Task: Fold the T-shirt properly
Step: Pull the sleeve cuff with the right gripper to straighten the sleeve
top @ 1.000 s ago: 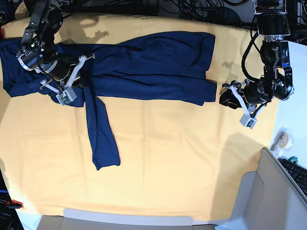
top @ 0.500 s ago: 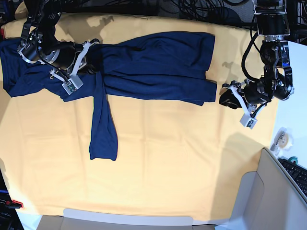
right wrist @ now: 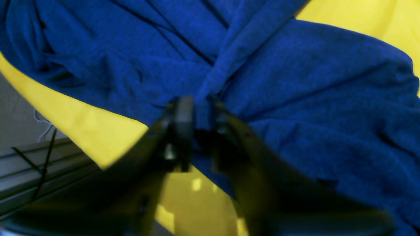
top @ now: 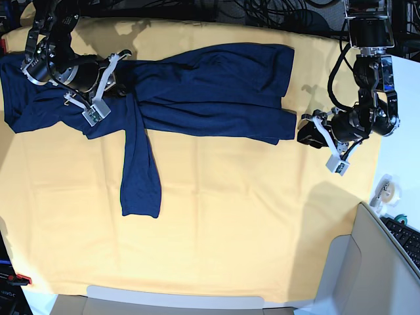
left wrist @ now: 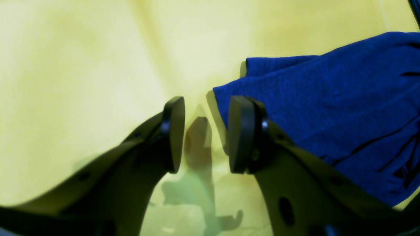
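The dark navy T-shirt (top: 210,85) lies spread along the far side of the yellow-orange cloth (top: 230,216). One long sleeve (top: 141,170) runs down toward the front. My right gripper (top: 117,84) is over the shirt where that sleeve joins the body. In the right wrist view its fingers (right wrist: 183,127) stand a little apart, and a fold of the T-shirt (right wrist: 328,98) lies between them. My left gripper (top: 303,130) hovers open just off the shirt's right hem. In the left wrist view a corner of the T-shirt (left wrist: 328,108) lies beside one finger (left wrist: 241,131), and only cloth lies between the two.
A tape roll (top: 384,190) and a keyboard (top: 407,236) sit on the white surface at the right. A grey box (top: 354,275) stands at the front right corner. Cables (top: 262,13) run along the far edge.
My right gripper carried the sleeve's top toward the far side, so the sleeve now hangs straighter. Its jaws have parted slightly. The left arm barely moved.
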`<move>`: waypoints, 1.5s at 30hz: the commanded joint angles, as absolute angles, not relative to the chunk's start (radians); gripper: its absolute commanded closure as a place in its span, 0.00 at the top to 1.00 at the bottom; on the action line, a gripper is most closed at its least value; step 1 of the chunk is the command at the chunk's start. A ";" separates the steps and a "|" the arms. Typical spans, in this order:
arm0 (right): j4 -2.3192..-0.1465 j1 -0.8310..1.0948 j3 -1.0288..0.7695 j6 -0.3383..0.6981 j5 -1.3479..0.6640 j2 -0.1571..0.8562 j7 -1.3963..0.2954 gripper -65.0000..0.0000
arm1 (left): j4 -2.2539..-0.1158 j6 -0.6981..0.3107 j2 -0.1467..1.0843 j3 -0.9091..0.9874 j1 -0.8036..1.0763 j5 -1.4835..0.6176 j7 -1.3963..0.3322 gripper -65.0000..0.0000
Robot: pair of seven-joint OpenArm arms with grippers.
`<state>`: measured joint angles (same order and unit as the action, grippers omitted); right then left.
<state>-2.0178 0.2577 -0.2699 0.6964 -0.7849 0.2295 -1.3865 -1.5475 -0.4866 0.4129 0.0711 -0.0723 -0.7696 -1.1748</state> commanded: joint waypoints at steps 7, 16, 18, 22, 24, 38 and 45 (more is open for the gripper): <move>-2.032 0.196 -0.275 0.698 -0.799 0.222 -1.371 0.67 | -1.563 -0.489 0.427 0.074 -0.091 -0.782 -1.162 0.34; -1.879 -0.045 -0.346 0.698 -0.711 0.044 -1.330 0.68 | -1.563 -0.489 0.415 0.073 -0.091 -0.782 -1.165 0.34; -1.801 -0.104 -0.384 0.661 -0.647 -0.007 -1.277 0.68 | -1.563 -0.489 0.415 0.073 -0.091 -0.782 -1.165 0.34; -1.662 -0.217 -0.401 0.515 -0.510 -0.053 -1.159 0.68 | -1.563 -0.489 0.415 0.073 -0.091 -0.782 -1.165 0.34; -1.590 -0.260 -0.401 0.472 -0.473 -0.067 -1.096 0.68 | -1.563 -0.489 0.415 0.073 -0.091 -0.782 -1.165 0.34; -1.248 -0.414 -0.407 0.311 -0.466 -0.047 -0.860 0.62 | -1.563 -0.489 0.415 0.071 -0.091 -0.782 -1.165 0.34; -1.245 -0.412 -0.553 0.286 -0.489 -0.030 -0.839 0.50 | -1.561 -0.489 0.415 0.070 -0.105 -0.782 -1.164 0.34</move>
<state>-1.2282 -0.3843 -0.5606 0.2722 -0.4694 -0.0303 -0.8562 -1.5471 -0.4866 0.3992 0.0658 -0.0784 -0.7696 -1.1801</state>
